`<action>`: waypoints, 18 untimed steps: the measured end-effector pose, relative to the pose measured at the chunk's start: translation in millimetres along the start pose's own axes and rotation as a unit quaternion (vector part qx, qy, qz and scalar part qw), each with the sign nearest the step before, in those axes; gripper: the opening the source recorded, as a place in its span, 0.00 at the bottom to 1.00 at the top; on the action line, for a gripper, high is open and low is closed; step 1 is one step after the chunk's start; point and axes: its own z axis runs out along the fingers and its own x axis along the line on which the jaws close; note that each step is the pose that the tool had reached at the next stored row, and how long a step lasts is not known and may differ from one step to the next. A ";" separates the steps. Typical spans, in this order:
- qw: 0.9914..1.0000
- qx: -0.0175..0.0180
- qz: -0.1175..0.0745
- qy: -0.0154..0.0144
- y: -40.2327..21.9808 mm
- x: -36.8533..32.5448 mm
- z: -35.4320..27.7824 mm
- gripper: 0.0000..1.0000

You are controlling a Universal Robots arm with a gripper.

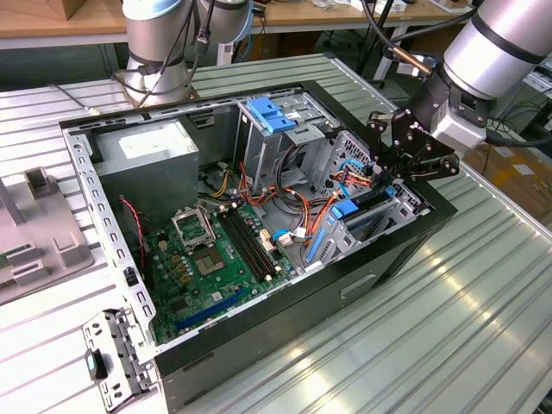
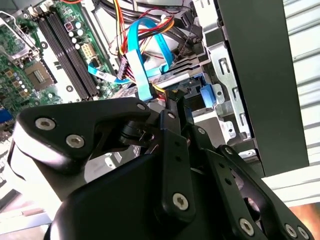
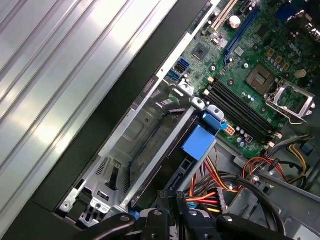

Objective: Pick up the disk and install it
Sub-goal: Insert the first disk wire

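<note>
The disk (image 1: 369,203) sits edge-up in the drive cage at the open computer case's corner, on the exterior view's right. Its dark body runs along the metal cage wall, with blue plastic rails on its edges. In the first wrist view the disk (image 3: 172,155) lies in the cage slot, a blue tab at its far end. My gripper (image 1: 388,179) hangs right over the disk's near end. In both wrist views the gripper (image 2: 174,96) (image 3: 171,196) has its fingers close together, shut, tips at the disk's (image 2: 180,79) end. Whether the tips touch it is hidden.
A grey power-supply box (image 1: 147,155) fills the case's back left. The green motherboard (image 1: 207,259) lies in the middle. Orange, yellow and blue cables (image 1: 319,211) bunch beside the cage. A light-blue latch piece (image 1: 269,114) tops the upper bay. A second arm's base (image 1: 159,52) stands behind.
</note>
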 end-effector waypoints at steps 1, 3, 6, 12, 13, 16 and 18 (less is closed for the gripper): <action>1.000 0.001 0.004 0.000 0.0 0.0 0.1 0.17; 1.000 0.002 0.013 0.000 0.0 0.0 0.2 0.17; 1.000 0.003 0.026 0.000 0.0 0.1 0.5 0.17; 0.999 0.006 0.046 0.001 0.0 0.2 1.0 0.17; 0.999 0.007 0.051 0.001 0.0 0.2 1.1 0.17; 0.998 0.008 0.062 0.001 0.0 0.2 1.6 0.17; 0.998 0.009 0.069 0.001 0.0 0.2 1.9 0.17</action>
